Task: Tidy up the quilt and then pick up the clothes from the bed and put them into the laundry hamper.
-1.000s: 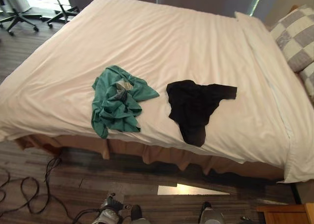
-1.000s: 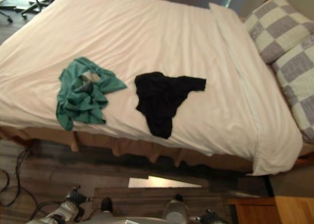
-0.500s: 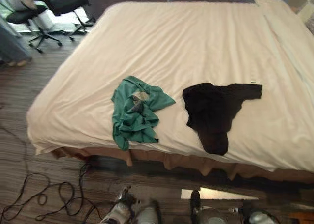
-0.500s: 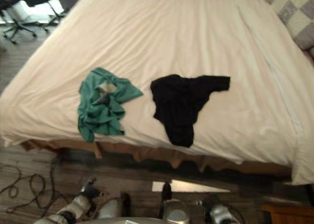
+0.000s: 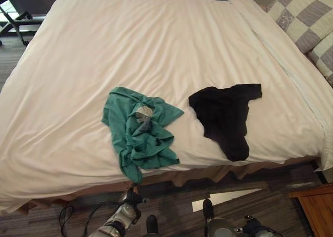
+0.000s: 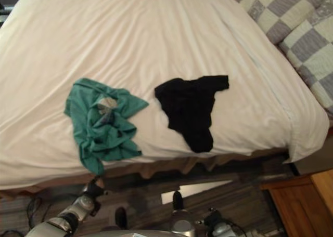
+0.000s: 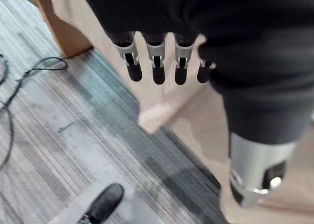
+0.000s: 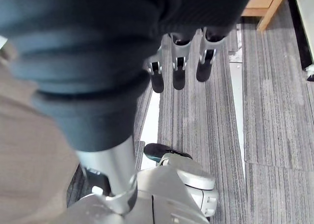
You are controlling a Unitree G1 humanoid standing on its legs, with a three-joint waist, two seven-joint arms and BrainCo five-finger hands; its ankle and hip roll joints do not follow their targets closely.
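1. The white quilt (image 5: 156, 44) lies spread flat over the bed.
2. A crumpled green garment (image 5: 139, 132) lies near the bed's near edge, its tail reaching that edge.
3. A black garment (image 5: 225, 115) lies beside it, apart, toward the checked pillows (image 5: 307, 24) at the bed's head.
4. The left hand (image 7: 162, 62) hangs low by the bed's near edge, fingers straight, empty.
5. The right hand (image 8: 179, 62) hangs over the floor, fingers relaxed, empty.

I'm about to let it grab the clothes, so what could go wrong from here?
1. The green garment hangs partly over the bed edge; a nudge from the left hand may drop it to the floor.
2. The black garment lies flat on the quilt, so the fingers might pinch the quilt too.
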